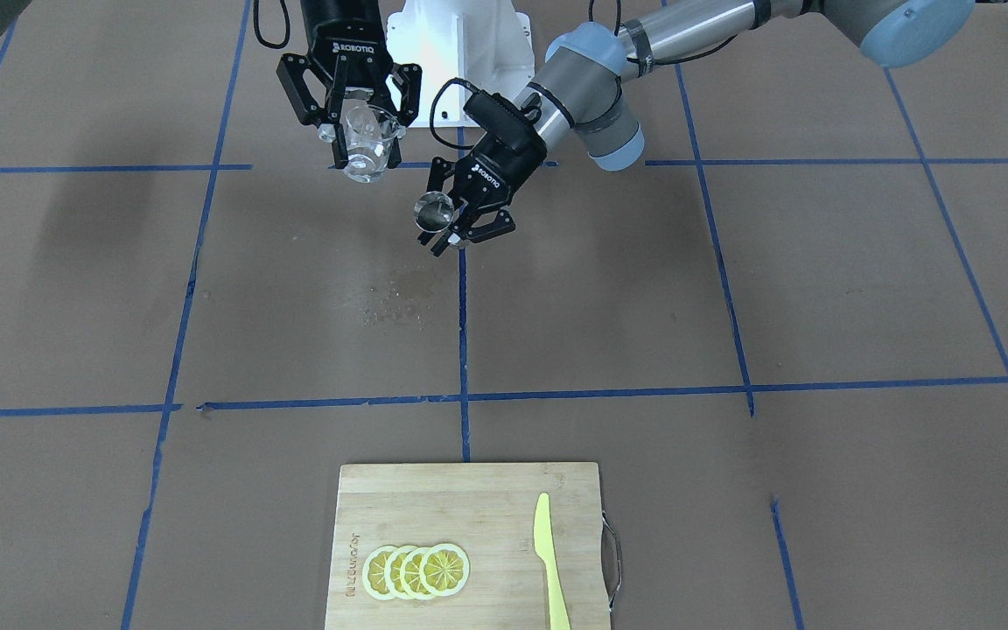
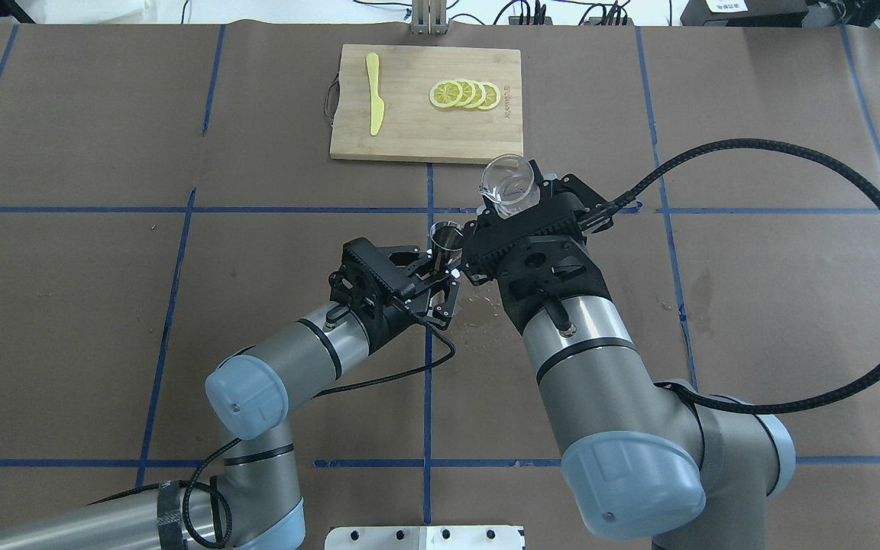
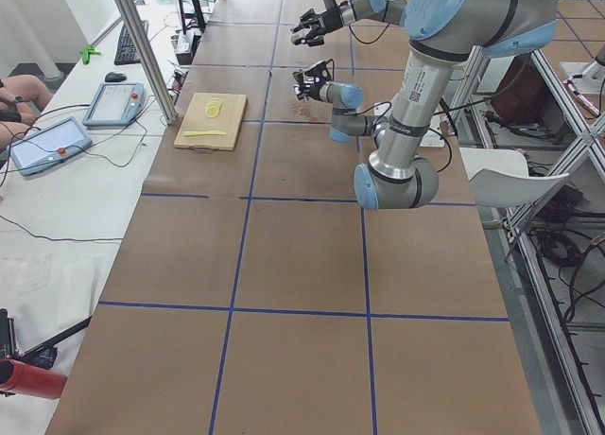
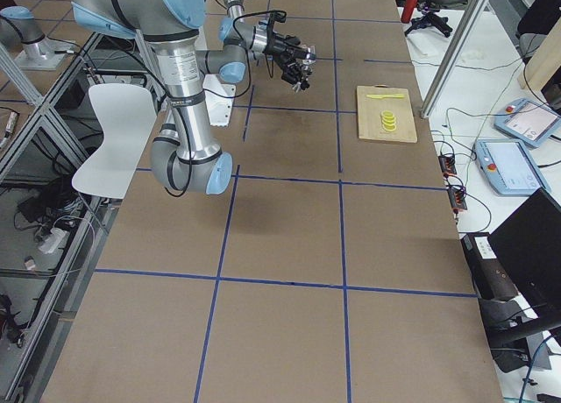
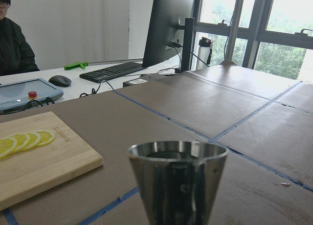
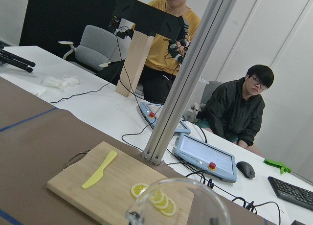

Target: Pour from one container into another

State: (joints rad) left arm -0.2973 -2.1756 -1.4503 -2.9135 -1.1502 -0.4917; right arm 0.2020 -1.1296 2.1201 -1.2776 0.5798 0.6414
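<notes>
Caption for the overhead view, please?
Right gripper holds a glass beaker beside the steel jigger in the left gripper, both in mid-air.

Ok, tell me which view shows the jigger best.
Left wrist view: the jigger fills the foreground, rim and cone sharp. Front-facing and overhead show it small in the left end effector; side views, a speck; right wrist, nothing.

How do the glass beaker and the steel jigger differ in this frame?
The beaker is clear glass; the jigger is shiny, opaque steel. The beaker's mouth is plainly wider than the jigger's. The beaker is gripped by the right gripper, the jigger by the left gripper. Shared: both are held up off the table, close to each other.
</notes>
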